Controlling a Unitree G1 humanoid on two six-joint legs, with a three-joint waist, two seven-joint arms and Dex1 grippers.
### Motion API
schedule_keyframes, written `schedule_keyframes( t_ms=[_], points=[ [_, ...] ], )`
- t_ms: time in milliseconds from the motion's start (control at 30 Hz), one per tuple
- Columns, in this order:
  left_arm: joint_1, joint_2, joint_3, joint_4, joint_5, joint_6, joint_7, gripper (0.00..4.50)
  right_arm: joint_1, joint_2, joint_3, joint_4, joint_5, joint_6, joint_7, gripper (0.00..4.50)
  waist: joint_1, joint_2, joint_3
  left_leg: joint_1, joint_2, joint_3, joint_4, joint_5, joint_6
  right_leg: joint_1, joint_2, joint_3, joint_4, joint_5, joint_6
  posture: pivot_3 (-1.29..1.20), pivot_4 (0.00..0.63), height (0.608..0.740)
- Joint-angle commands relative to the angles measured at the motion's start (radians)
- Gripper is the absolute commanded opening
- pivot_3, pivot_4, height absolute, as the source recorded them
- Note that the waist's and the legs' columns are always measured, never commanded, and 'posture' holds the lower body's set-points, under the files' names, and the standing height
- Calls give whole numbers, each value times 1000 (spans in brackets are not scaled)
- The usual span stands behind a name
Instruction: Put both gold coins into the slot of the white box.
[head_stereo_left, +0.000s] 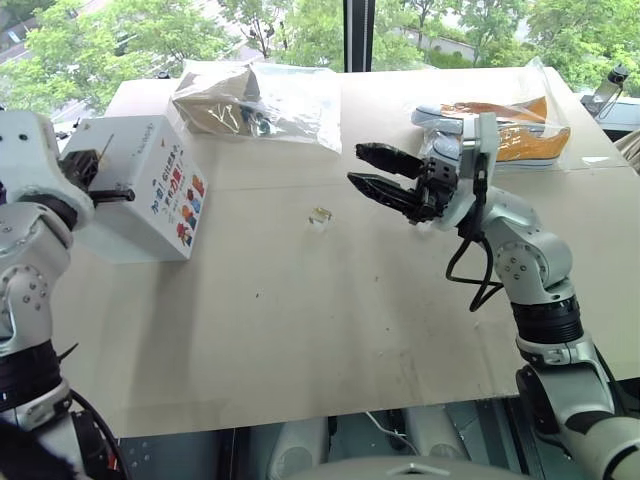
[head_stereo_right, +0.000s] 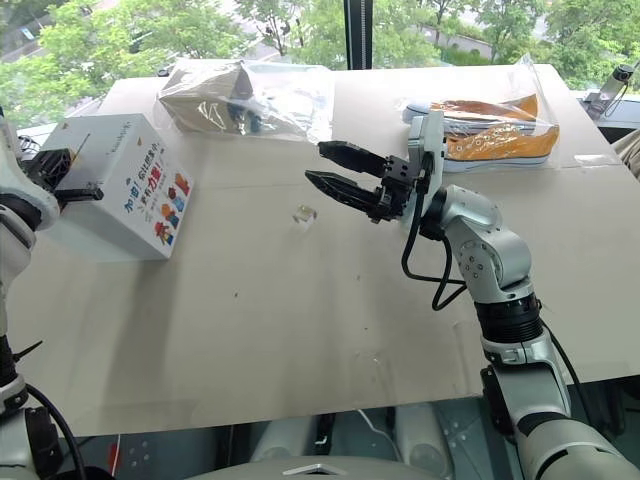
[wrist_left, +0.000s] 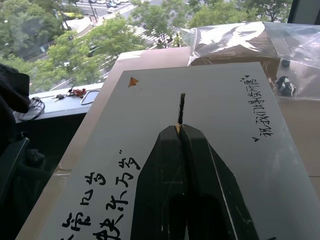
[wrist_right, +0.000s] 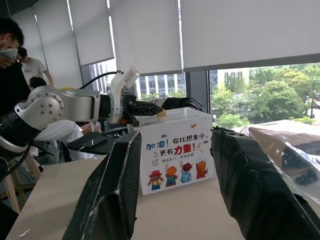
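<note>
- Head views: worktop is flat tan board, matte, a few dark specks. White box sits at its left edge, cube-like cardboard, smooth; side face printed with colourful cartoon figures and red/blue text. Thin dark slot cut in the top face.
- Left claw is over the box top, black fingers pressed together, tips just beside the slot.
- 1 gold coin lies loose on bare board, mid-worktop, between box and right claw; small, shiny, pale glint. Nothing covers it.
- Right claw hangs above the board to the right of that coin, pointing left, black tapered fingers parted about halfway, nothing between them.
- Far edge: crinkled clear plastic bag with brown contents behind the box; second clear bag with an orange shoe behind the right arm. Trees beyond the window.
- Left wrist view: both black fingers closed flat against each other over the white box top; a sliver of gold, the 2nd coin, pinched at the tips, right at the near end of the slot. Black handwritten characters and a small orange triangle on the box top.
- Right wrist view: 2 rough black fingers apart, framing the printed box side; left arm reaching over the box top. People stand in the background at left.
</note>
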Motion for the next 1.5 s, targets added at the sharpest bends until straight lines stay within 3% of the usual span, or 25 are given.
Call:
schedule_keyframes(
  t_ms=[33,67,167,200,300,400,467,567,633,700,833,967,1233,1467,1500],
  points=[
    [-3,-19,5,35,24,-16,-38,0,-3,0,-24,-43,4,-12,-2,2360,0,0,0,0,0,0,0,0,0,0,0,0,1,0,0,0,150,740],
    [-3,-26,9,38,21,-18,-50,0,-1,0,-24,-45,4,-12,-2,2360,0,0,0,1,0,0,0,0,0,0,0,0,1,0,0,0,150,740],
    [-8,-44,22,41,28,-38,-66,771,0,1,-24,-43,3,-13,-4,2414,0,1,0,1,-1,0,1,0,0,0,-1,0,3,0,0,0,150,740],
    [-12,-48,26,44,44,-61,-61,1425,1,3,-24,-42,2,-13,-7,2414,0,1,0,1,-1,0,2,0,0,0,-1,0,4,0,0,0,150,740],
    [-43,-75,55,49,57,-122,-49,2543,6,12,-21,-27,-21,-14,-44,2414,0,0,-1,1,-2,0,2,0,0,0,-1,0,6,0,0,0,150,740],
    [-57,-102,90,18,38,-203,-94,2543,1,27,40,71,-169,-49,-131,2414,-1,-2,-2,1,-2,0,3,0,0,0,-1,0,7,0,0,0,150,740],
    [-32,-118,89,-82,-48,-217,-198,2543,-11,24,120,156,-289,-96,-129,2414,-4,-2,-2,0,-2,1,3,0,-1,-2,-1,1,8,0,0,0,150,740],
    [97,-116,62,-288,-234,-153,-400,2543,-51,69,192,298,-402,-168,-143,2414,-13,-3,-3,-1,-1,3,3,0,-1,-4,-1,3,7,0,0,0,150,740],
    [236,-87,33,-390,-279,-113,-495,2543,-76,116,210,380,-446,-202,-162,2414,-24,-3,-3,-1,-2,5,3,0,-1,-4,-2,6,7,0,0,0,150,740],
    [357,-52,12,-457,-286,-75,-548,2543,-97,152,225,442,-484,-222,-177,2414,-33,-3,-2,-2,-1,5,3,0,-1,-5,-1,9,7,0,0,0,150,740],
    [540,-12,-12,-461,-159,-89,-552,2543,-152,245,231,600,-546,-277,-236,2414,-44,-3,-2,0,0,5,2,0,-1,-8,3,11,12,0,0,0,150,740],
    [588,-50,10,-428,-105,-143,-554,2543,-192,305,224,717,-588,-337,-267,2414,-35,-3,-2,1,1,2,2,0,0,-8,6,7,15,1,-3,0,150,740],
    [595,-116,25,-425,-127,-178,-573,2543,-267,372,182,887,-638,-408,-364,2414,-29,-3,-2,1,0,3,4,1,-1,-8,6,7,15,2,-4,0,150,740],
    [565,-129,16,-435,-133,-165,-553,2543,-291,401,163,962,-651,-440,-356,2414,-32,-3,-2,1,2,3,3,1,-1,-8,5,7,16,2,-4,0,150,740],
    [562,-131,16,-436,-134,-163,-551,2585,-294,405,164,970,-654,-442,-352,2157,-32,-3,-2,1,2,3,3,1,-1,-8,5,7,16,2,-4,0,150,740]
  ],
)
